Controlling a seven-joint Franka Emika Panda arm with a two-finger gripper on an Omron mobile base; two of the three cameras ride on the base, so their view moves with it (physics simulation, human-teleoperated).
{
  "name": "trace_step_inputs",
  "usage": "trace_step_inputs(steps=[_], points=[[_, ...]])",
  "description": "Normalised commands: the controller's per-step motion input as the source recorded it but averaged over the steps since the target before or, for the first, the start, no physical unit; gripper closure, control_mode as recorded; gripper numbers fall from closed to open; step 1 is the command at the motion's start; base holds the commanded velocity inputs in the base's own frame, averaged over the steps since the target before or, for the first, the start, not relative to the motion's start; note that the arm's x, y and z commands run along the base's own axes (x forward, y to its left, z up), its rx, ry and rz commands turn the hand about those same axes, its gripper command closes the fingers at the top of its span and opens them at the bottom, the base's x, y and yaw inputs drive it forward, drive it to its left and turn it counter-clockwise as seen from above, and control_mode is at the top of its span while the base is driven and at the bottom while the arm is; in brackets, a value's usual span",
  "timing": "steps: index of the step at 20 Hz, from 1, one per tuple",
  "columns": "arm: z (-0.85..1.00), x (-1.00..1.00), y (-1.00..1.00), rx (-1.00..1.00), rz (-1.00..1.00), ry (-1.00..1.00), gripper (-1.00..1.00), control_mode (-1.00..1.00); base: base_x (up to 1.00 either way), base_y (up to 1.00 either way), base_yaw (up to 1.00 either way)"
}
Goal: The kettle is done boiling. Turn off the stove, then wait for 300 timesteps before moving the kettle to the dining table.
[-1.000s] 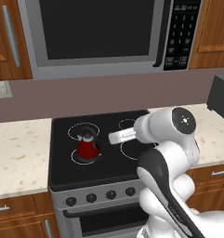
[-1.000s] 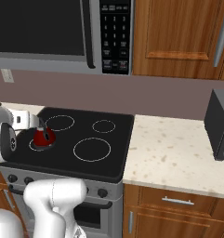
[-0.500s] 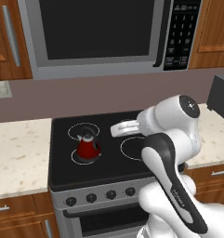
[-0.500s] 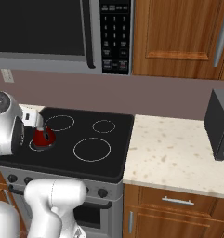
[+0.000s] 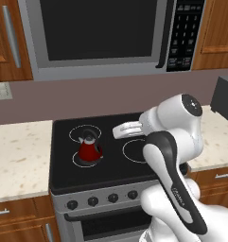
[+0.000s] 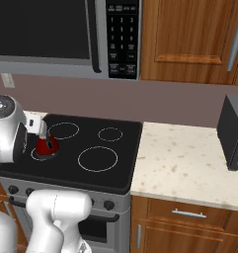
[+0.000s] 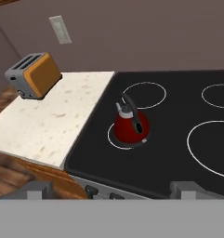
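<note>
Kettle [image 5: 89, 150] sits on front-left burner of stove [image 5: 108, 176]; pincer [image 5: 118, 131] wide, empty, hovering beside it w/ knobs [image 5: 102, 201] below, prob. waiting before moving kettle.

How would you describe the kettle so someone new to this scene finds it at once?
Start at the black glass stove under the big microwave. On its front-left ring burner, as the base cameras see it, stands the kettle, close to the pale speckled counter. It is small, red and cone-shaped with a dark arched handle, the only red thing around; the boxy toaster is farther off on that counter.
</note>
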Motion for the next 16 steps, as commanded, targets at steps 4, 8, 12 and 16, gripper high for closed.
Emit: trace_step_inputs(steps=[4,8,12,16], points=[[0.00,0.00,0.00,0.00,0.00,0.00,-1.00,-1.00,0.00,0.00,0.00],[0.00,0.00,0.00,0.00,0.00,0.00,-1.00,-1.00,0.00,0.00,0.00],[-0.01,0.00,0.00,0.00,0.00,0.01,-1.00,-1.00,0.00,0.00,0.00],[-0.04,0.03,0.00,0.00,0.00,0.05,-1.00,-1.00,0.00,0.00,0.00]])
